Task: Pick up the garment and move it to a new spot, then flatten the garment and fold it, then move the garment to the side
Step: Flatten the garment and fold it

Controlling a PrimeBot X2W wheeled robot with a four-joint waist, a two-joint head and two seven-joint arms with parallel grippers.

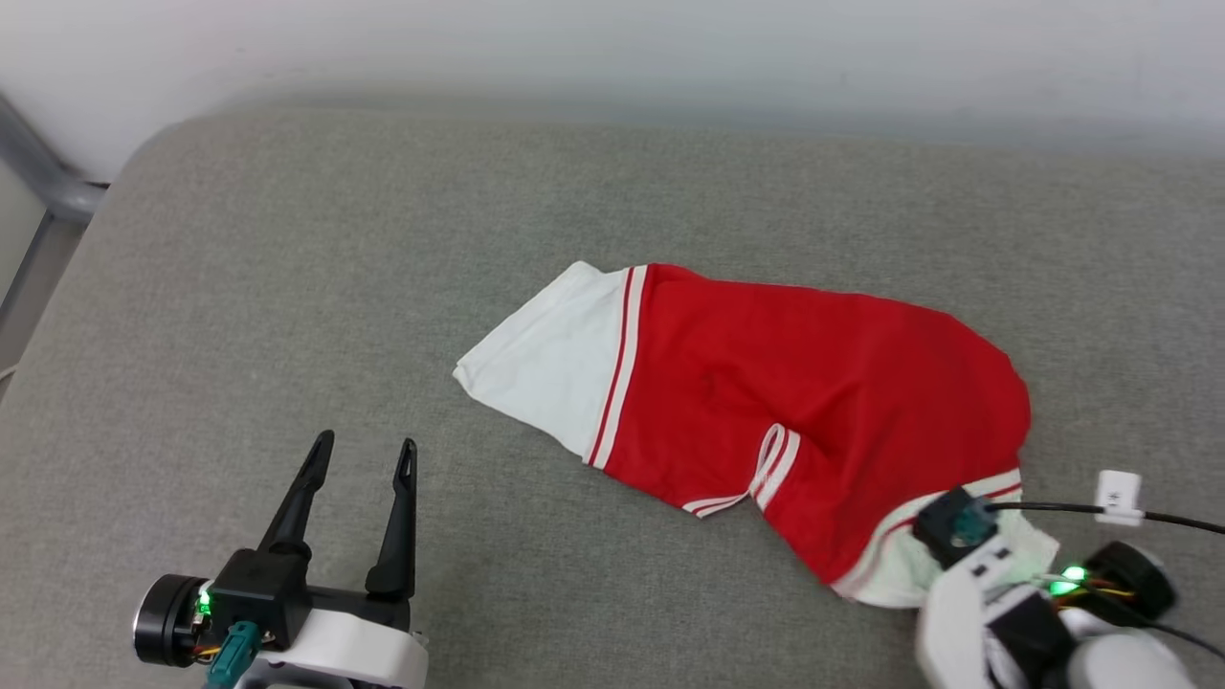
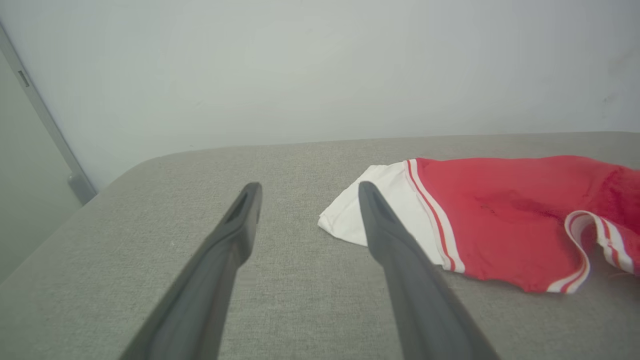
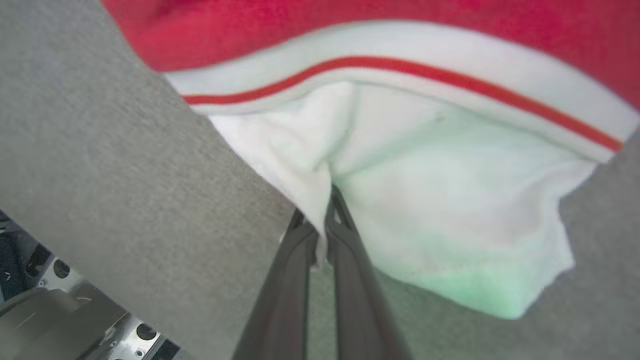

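A grey fabric cushion (image 1: 287, 287) fills the area in front of the robot, with a pale wall (image 1: 612, 48) behind it at 12 o'clock. A grey metal bar (image 1: 38, 172) stands off the cushion's rounded corner at 10 o'clock.

The garment (image 1: 813, 383), a red short-sleeved shirt, lies loosely on the cushion. In the head view it stretches from the centre towards 4 o'clock. One white sleeve (image 1: 545, 364) points towards 9 o'clock and lies flat, joined to the red body by white-and-red stripes. A curl of striped trim (image 1: 775, 459) stands up along the shirt's near edge at about 5 o'clock. The cloth is rumpled, not spread out.

The left gripper (image 1: 367, 440) sits at 7 o'clock, apart from the shirt. Its two dark fingers are spread wide with nothing between them, pointing towards 12 o'clock. In the left wrist view the flat white sleeve lies just past the tip of one finger.

The right gripper (image 3: 320, 220) is at 4 o'clock, at the shirt's near end. Its fingers are pressed together, pinching a fold of the other white sleeve (image 3: 450, 225) just below the striped seam. A black cable (image 1: 1177, 520) with a small white tag runs off to 3 o'clock beside that wrist.
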